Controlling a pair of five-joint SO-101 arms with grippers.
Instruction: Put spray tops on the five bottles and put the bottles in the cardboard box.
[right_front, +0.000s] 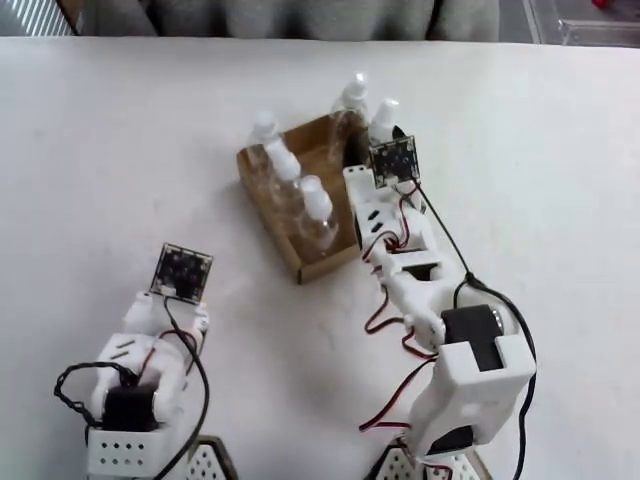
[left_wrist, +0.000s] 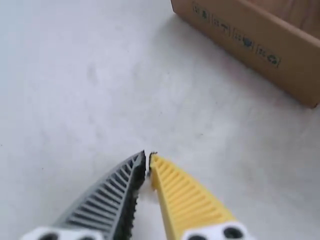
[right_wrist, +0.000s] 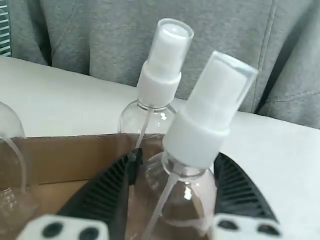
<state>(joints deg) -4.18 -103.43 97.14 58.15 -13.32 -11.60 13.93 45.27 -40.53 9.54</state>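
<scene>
Cardboard box (right_front: 312, 148) is recorded at the middle of the white table (right_front: 120, 150). Right arm (right_front: 420, 290) is stretched from the near edge up to the box's far right corner. Left arm (right_front: 140, 370) is folded back at the near left, well apart from the box.

Three bottles (right_front: 290, 175) are noted inside the box, each fitted with a white top. A fourth bottle (right_wrist: 145, 117), also topped, is seen at the far end of the box; whether it is inside the wall cannot be told. A fifth bottle (right_wrist: 170, 200) is gripped over the box interior by the right gripper (right_wrist: 175, 160), black fingers pressed to both sides, spray top (right_wrist: 210, 110) fitted.

Left gripper (left_wrist: 148, 160) is observed over bare table, grey and yellow fingers closed tip to tip, nothing held.
</scene>
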